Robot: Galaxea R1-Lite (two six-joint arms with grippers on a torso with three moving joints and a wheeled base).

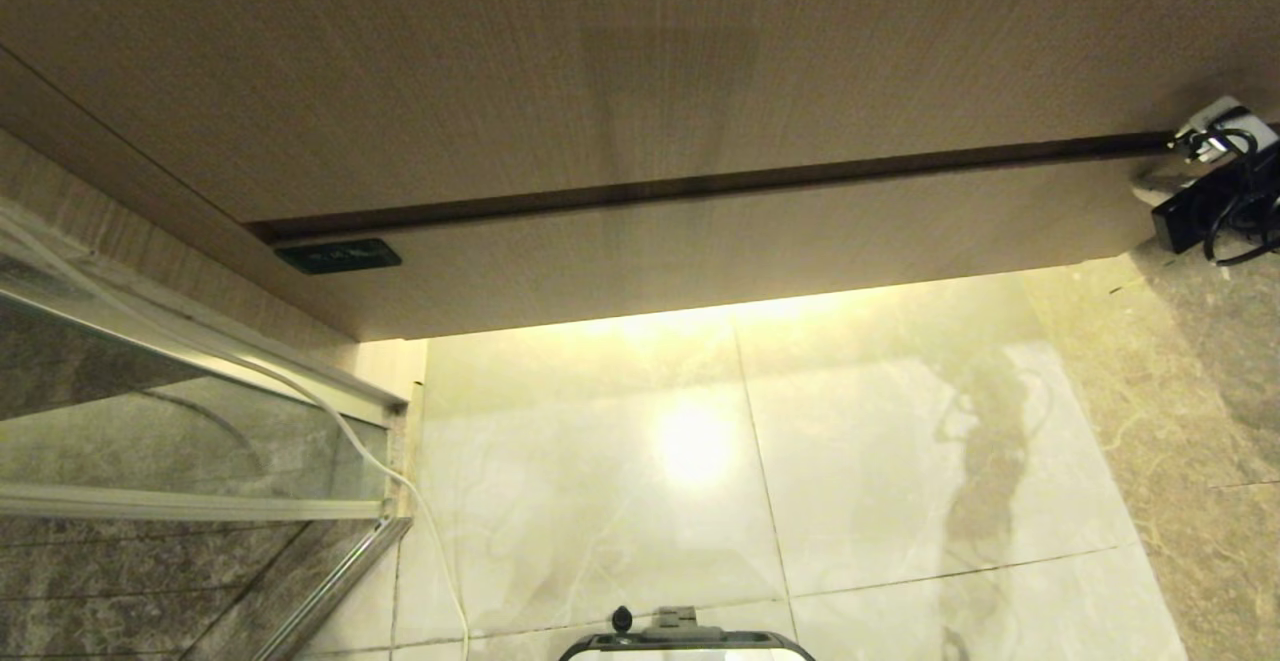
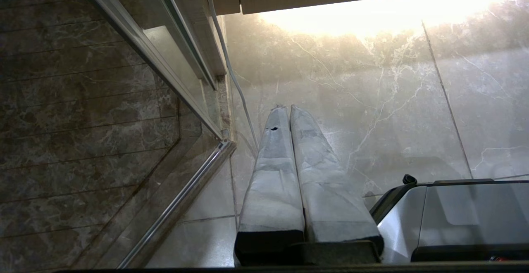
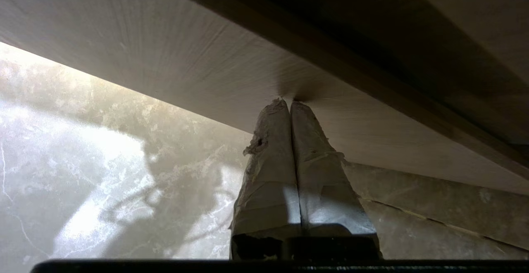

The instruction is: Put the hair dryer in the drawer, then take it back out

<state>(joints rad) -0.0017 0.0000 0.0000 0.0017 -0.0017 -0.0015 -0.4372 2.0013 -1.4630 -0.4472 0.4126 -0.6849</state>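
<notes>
Closest to the head camera, at the bottom edge, sits the dark rim of the robot's base [image 1: 690, 641], mostly cut off. Beyond it spreads a pale marble tile floor [image 1: 880, 461], glossy, with a bright glare spot under the cabinet.

Largest in view is a wood-grain cabinet front. Its tall upper panel [image 1: 500, 61] fills the top of the head view. Below a dark gap lies the low drawer [image 1: 750, 241], pushed in flush, with a small dark label [image 1: 338, 256] near its left end. Its inside is hidden. No hair dryer shows in any view, so its place cannot be told.

On the left stands a glass shower partition [image 1: 150, 441] with a metal frame, dark stone tiles behind it. A thin white cable [image 1: 400, 481] trails down beside it to the floor.

At the far right edge, partly cut off, the robot's right tool and its black cords [image 1: 1235, 211] show by the drawer's end; details are hard to make out.

In the right wrist view, the right tool [image 3: 288, 101] has its tape-wrapped fingers [image 3: 268, 161] pressed together, holding nothing, tips close against the drawer's wood-grain front; whether they touch it cannot be told.

In the left wrist view, the left tool [image 2: 288, 108] hangs over the floor beside the shower frame, its wrapped fingers [image 2: 272, 161] together and empty, next to the base.
</notes>
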